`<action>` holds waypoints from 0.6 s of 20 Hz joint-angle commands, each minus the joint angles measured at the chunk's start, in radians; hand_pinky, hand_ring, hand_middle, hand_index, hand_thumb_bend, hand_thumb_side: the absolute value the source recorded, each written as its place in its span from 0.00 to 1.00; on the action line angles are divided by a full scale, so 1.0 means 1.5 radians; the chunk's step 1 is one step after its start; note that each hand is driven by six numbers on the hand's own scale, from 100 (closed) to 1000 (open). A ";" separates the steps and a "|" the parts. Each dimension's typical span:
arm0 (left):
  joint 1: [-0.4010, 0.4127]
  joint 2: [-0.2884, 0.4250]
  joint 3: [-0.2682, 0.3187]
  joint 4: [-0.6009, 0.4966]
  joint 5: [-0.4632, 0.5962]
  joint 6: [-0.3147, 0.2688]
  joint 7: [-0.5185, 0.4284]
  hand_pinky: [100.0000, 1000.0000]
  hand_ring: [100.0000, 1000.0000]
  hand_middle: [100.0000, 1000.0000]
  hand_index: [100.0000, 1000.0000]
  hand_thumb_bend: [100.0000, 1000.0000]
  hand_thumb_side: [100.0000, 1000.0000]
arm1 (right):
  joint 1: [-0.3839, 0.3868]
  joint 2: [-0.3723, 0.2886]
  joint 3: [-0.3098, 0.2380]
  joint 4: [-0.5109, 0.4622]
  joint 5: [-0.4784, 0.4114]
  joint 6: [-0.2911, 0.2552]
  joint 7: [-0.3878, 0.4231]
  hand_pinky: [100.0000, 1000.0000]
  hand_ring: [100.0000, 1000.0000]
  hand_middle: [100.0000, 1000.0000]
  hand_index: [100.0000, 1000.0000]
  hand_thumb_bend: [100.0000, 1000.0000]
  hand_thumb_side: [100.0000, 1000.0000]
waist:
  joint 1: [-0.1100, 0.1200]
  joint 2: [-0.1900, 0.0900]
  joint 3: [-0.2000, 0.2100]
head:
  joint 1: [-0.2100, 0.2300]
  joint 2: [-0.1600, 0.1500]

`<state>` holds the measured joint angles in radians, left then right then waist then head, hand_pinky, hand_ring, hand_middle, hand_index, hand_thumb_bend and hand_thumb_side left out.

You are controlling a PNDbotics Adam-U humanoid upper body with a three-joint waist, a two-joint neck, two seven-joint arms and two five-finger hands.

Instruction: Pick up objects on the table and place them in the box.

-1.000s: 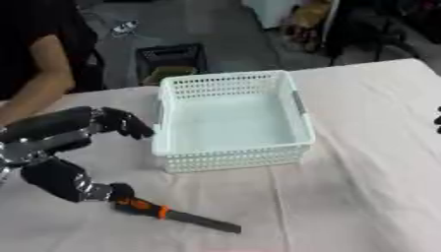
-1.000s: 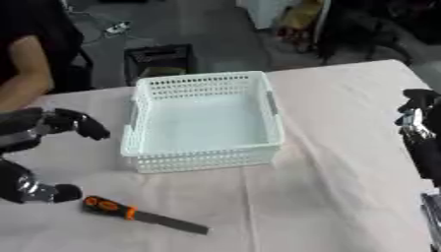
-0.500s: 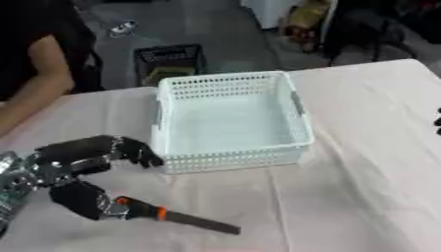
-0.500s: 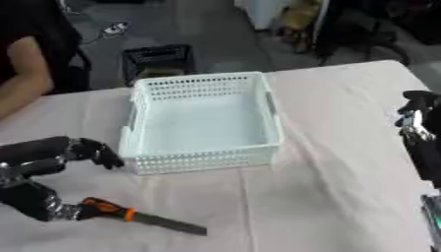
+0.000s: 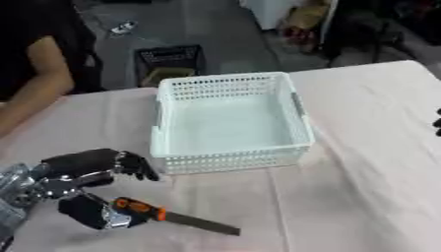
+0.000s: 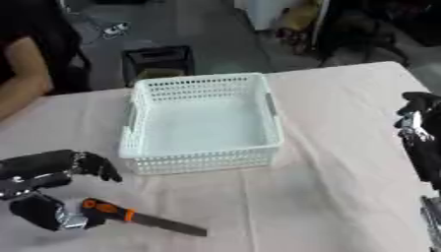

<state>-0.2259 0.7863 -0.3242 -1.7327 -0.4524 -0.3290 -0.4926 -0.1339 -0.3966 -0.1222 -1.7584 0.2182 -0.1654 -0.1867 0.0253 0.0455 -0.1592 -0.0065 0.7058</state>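
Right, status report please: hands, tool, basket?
Left robot hand open beside orange-handled file, not lifted. Right robot hand idle at table edge. White plastic mesh basket empty, path clear.

Even, soft overhead light; the white perforated plastic basket casts faint shadow. Whole picture is blurry, the far floor darker.

A workroom or lab, by the look of it — beyond my left hand a table draped in pale cloth meets bare grey concrete floor, where a black crate sits and dark furniture legs and boxes crowd the far side.
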 commanded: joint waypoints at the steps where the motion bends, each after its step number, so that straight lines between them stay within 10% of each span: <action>1: -0.004 0.008 0.005 -0.001 -0.017 -0.002 0.013 0.65 0.65 0.66 0.80 0.33 0.48 | -0.006 -0.008 -0.003 -0.008 -0.003 -0.001 0.002 0.27 0.36 0.42 0.69 0.00 0.66 | -0.001 -0.005 0.001 | -0.002 -0.006; 12: 0.002 0.008 -0.012 0.012 -0.055 -0.004 0.027 0.63 0.59 0.60 0.78 0.31 0.46 | -0.007 -0.008 -0.003 -0.008 -0.004 -0.001 0.003 0.27 0.36 0.42 0.69 0.00 0.66 | -0.001 -0.006 0.000 | 0.000 -0.004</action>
<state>-0.2166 0.7809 -0.3455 -1.7090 -0.5277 -0.3359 -0.4586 -0.1339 -0.3965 -0.1221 -1.7584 0.2182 -0.1671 -0.1846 0.0251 0.0455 -0.1593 -0.0064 0.7058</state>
